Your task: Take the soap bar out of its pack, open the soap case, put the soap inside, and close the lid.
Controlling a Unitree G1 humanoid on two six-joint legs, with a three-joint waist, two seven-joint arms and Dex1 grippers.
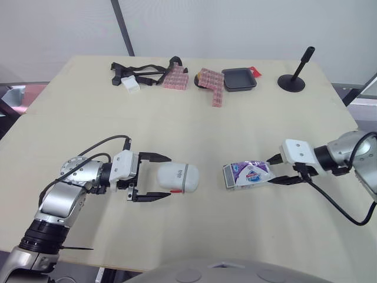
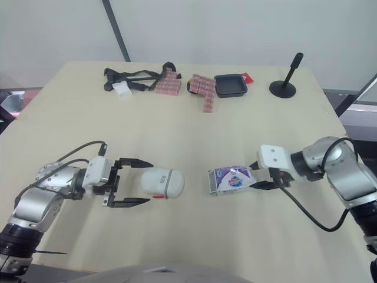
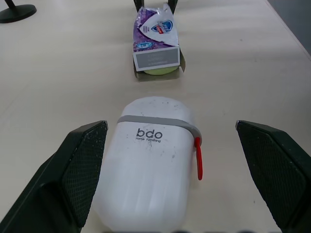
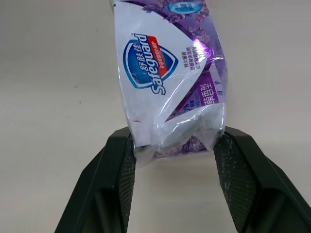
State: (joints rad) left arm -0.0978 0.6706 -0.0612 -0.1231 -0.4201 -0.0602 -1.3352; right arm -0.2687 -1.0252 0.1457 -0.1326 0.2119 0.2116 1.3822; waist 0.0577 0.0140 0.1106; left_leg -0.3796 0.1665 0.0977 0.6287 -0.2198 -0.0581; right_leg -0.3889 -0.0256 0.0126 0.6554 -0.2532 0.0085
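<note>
right tool (image 1: 274,171) pinched the soap pack (image 1: 247,174) tail, open end aimed lengthwise at the soap case (image 1: 177,178) inside the open left tool (image 1: 169,176).

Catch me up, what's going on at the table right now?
The right hand pinches the crumpled end of the soap pack, which lies on the table with the green soap bar showing at its other end. The left hand is open around the closed white soap case, not gripping it.
</note>
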